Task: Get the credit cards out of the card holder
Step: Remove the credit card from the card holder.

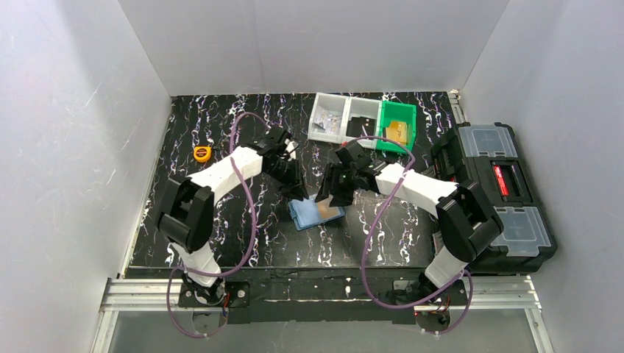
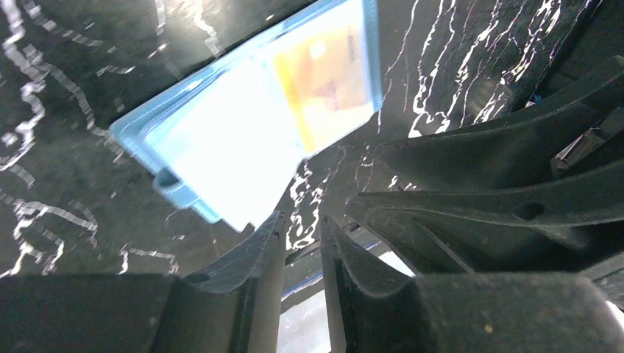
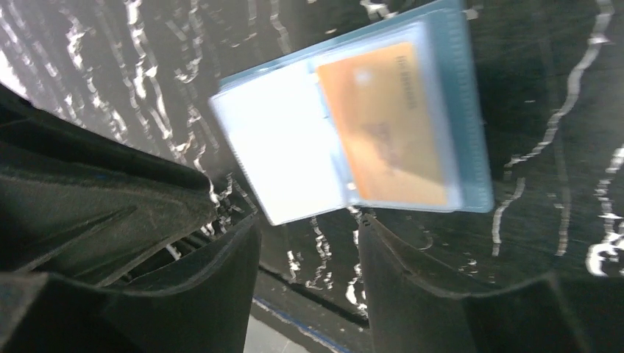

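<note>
The card holder lies unfolded on the black marbled table between the two arms, a dusty-blue wallet with a pale shiny inside. An orange card sits in its right half. In the left wrist view the card holder and the card lie just beyond my left gripper, whose jaws stand narrowly apart with nothing between them. My right gripper is open and empty just short of the card holder, with the orange card in its clear sleeve. In the top view the left gripper and the right gripper flank the holder's far edge.
Clear bins and a green bin stand at the back of the table. A black toolbox takes up the right side. An orange tape measure lies at the left.
</note>
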